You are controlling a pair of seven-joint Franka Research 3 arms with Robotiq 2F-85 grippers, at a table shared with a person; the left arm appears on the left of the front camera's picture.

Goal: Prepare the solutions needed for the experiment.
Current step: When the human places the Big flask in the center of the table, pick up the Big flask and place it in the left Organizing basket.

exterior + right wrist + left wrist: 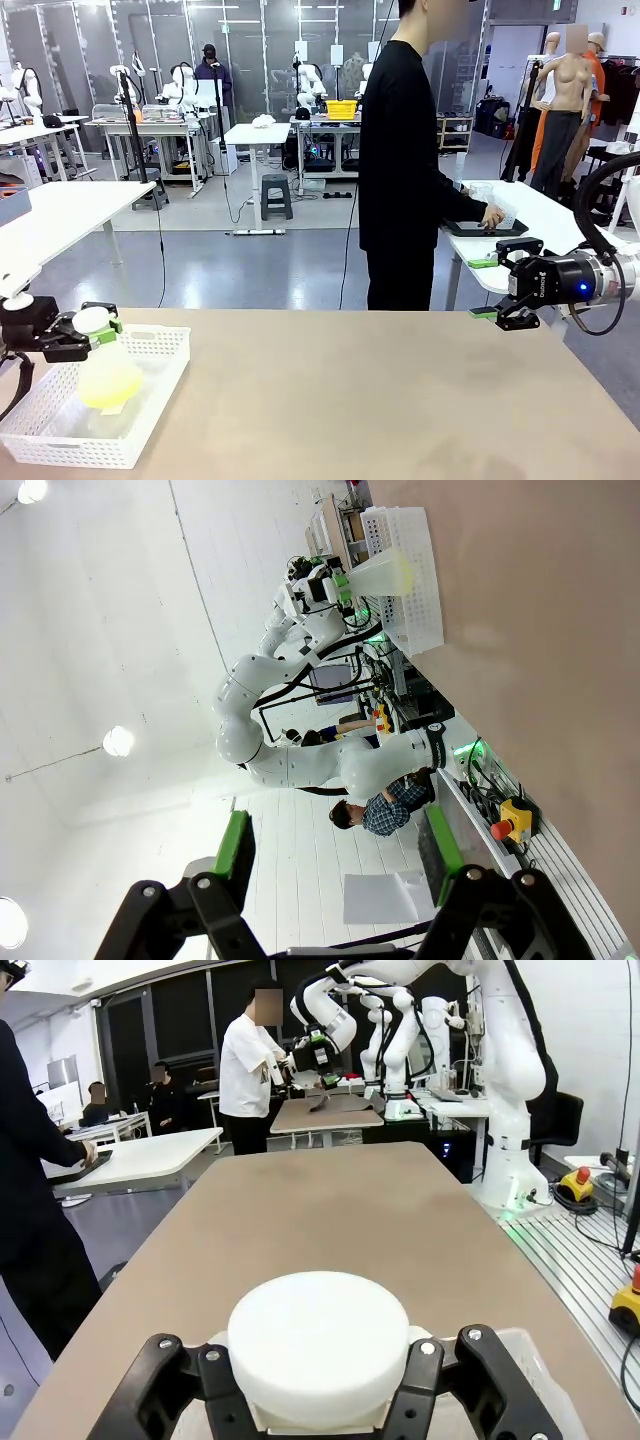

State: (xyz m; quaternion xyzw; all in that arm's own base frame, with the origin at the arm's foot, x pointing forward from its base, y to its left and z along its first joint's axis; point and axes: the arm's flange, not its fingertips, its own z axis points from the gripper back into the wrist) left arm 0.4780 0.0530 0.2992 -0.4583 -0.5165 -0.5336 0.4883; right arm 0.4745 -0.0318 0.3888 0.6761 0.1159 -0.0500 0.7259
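A frosted white conical flask (104,356) with a white cap (318,1345) stands inside the white basket (150,395) at the table's front left. In its lower part sit the solutions (108,388), a small amount of pale yellow-green liquid. My left gripper (88,333) is shut on the flask's neck just under the cap, its black fingers (195,1385) on either side. I cannot tell whether the base rests on the basket floor. My right gripper (487,288) hovers open beyond the table's far right corner, its green pads (237,850) wide apart with nothing between them.
The tan tabletop (380,400) stretches bare between the two arms. A person in black (400,160) stands at the far side, turned to a neighbouring white table with a hand on a dark tray (485,227). The right wrist view shows the basket (420,580) far off.
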